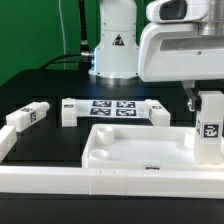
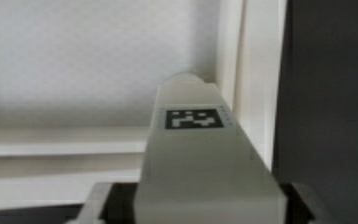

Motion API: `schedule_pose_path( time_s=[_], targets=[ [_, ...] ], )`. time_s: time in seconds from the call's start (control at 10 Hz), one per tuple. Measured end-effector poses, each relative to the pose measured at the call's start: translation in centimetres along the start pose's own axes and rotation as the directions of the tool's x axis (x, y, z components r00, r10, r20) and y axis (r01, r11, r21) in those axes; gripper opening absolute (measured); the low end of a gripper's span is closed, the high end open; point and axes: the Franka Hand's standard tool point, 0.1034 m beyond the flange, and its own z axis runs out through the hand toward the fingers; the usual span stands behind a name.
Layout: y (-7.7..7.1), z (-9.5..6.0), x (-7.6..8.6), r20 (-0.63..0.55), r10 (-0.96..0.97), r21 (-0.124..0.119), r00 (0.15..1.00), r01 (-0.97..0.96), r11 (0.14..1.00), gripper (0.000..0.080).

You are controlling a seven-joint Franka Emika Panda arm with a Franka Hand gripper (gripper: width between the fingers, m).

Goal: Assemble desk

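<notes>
The white desk panel (image 1: 140, 150) lies rim up on the black table near the front rail. My gripper (image 1: 208, 100) is shut on a white square leg (image 1: 210, 125) and holds it upright at the panel's end on the exterior view's right. I cannot tell whether the leg touches the panel. In the wrist view the gripper (image 2: 208, 206) clamps the tagged leg (image 2: 202, 150) above the panel's floor (image 2: 87, 80), close to its raised rim (image 2: 256, 60). Three more legs lie loose behind the panel: one far left (image 1: 28, 117), one left of centre (image 1: 68, 112), one right of centre (image 1: 160, 113).
The marker board (image 1: 113, 107) lies flat between two of the loose legs. A long white rail (image 1: 50, 180) runs along the front of the black surface. The robot's base (image 1: 113, 45) stands at the back.
</notes>
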Motion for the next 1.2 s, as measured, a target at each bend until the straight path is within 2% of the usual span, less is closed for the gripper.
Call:
schedule_pose_path(
  time_s=[0.2, 0.4, 0.7, 0.9, 1.1, 1.2],
  targets=[
    [0.1, 0.0, 0.1, -0.004, 0.179, 0.002, 0.984, -0.179, 0.984, 0.029],
    [0.8, 0.0, 0.3, -0.008, 0.309, -0.008, 0.951, -0.309, 0.951, 0.0291],
    [2.3, -0.1, 0.7, -0.016, 0.453, -0.018, 0.892, -0.453, 0.891, 0.0295],
    [2.6, -0.1, 0.7, -0.018, 0.461, -0.019, 0.887, -0.462, 0.887, 0.0303],
    [2.5, -0.1, 0.7, -0.018, 0.461, -0.018, 0.887, -0.461, 0.887, 0.0594],
    [2.4, -0.2, 0.7, -0.019, 0.445, -0.018, 0.895, -0.445, 0.895, 0.0594]
  ],
)
